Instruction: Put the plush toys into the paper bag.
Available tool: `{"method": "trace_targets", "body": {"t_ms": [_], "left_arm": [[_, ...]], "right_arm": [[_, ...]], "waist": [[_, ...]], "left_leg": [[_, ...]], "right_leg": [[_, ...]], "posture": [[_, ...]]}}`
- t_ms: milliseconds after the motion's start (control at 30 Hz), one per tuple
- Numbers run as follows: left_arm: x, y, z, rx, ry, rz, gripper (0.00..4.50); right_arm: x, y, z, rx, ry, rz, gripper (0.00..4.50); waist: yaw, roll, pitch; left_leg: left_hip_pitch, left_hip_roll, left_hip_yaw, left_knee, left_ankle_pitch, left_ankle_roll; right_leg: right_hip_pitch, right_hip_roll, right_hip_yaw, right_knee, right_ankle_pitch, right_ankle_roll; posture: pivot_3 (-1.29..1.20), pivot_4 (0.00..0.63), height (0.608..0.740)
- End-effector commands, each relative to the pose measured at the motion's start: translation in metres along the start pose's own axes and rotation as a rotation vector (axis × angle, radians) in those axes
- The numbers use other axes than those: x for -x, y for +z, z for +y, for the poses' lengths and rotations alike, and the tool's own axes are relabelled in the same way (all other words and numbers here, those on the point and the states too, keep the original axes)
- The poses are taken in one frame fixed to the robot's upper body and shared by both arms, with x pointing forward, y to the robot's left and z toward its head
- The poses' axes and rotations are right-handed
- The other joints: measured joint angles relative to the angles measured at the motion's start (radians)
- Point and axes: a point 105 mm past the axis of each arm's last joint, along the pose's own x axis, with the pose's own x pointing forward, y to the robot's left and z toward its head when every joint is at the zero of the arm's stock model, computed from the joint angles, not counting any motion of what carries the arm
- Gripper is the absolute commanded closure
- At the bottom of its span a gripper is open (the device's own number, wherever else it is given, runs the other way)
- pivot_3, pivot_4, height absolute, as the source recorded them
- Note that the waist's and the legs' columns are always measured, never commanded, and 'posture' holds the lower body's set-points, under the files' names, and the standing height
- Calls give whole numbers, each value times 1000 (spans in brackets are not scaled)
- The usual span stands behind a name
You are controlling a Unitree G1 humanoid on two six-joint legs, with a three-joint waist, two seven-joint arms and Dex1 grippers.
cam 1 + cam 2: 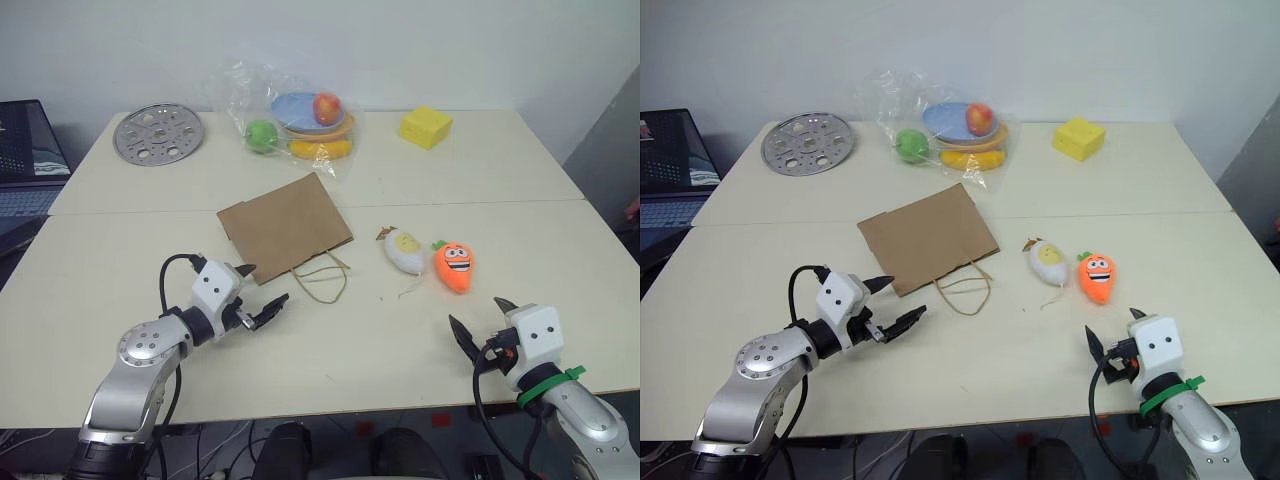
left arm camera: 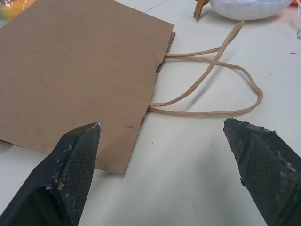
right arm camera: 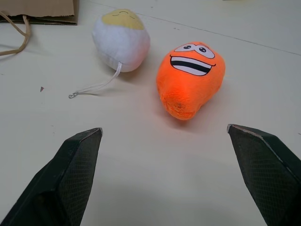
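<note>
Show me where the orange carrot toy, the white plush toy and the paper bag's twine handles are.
orange carrot toy [image 3: 192, 77], right wrist view, on its grinning face.
white plush toy [image 3: 121, 40], right wrist view, on its white body.
twine handles [image 2: 207, 75], left wrist view, where the two loops cross.

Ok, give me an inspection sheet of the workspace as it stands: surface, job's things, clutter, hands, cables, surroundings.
Surface: two cream tables pushed together, seam across the middle.
Job's things: paper bag lying flat, twine handles toward the robot; white toy and carrot toy side by side on the table, right of the bag, outside it.
Clutter: perforated metal disc, clear bag of plastic fruit, yellow block, all at the far edge.
Hands: left hand open, by the bag's near edge; right hand open, short of the carrot toy; both empty.
Cables: black cable on each wrist.
Surroundings: white wall; laptop at far left.
</note>
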Motion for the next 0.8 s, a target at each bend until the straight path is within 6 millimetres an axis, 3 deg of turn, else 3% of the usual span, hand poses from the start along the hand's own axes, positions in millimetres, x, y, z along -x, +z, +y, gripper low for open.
{"method": "trace_targets", "body": {"t_ms": [33, 400, 667, 800], "left_arm": [[2, 7, 1, -15, 2, -24, 17], [10, 13, -4, 105, -49, -62, 17], [19, 18, -17, 231, -104, -78, 17], [26, 9, -21, 198, -78, -48, 17]], "right_arm": [[3, 13, -2, 23, -1, -45, 43], [2, 17, 0, 25, 26, -63, 43], [4, 26, 13, -75, 107, -103, 43], [4, 24, 9, -77, 89, -101, 43]], "waist": [[0, 0, 0], [0, 0, 0], [-1, 0, 0], [-1, 0, 0]], "left_leg": [[0, 0, 0, 0, 0, 0], [0, 0, 0, 0, 0, 0], [0, 0, 0, 0, 0, 0], [0, 0, 0, 0, 0, 0]], "right_leg": [[0, 0, 0, 0, 0, 0], [0, 0, 0, 0, 0, 0], [0, 0, 0, 0, 0, 0], [0, 0, 0, 0, 0, 0]], "posture": [[0, 150, 740], [0, 150, 740], [0, 150, 740], [0, 150, 740]]}}
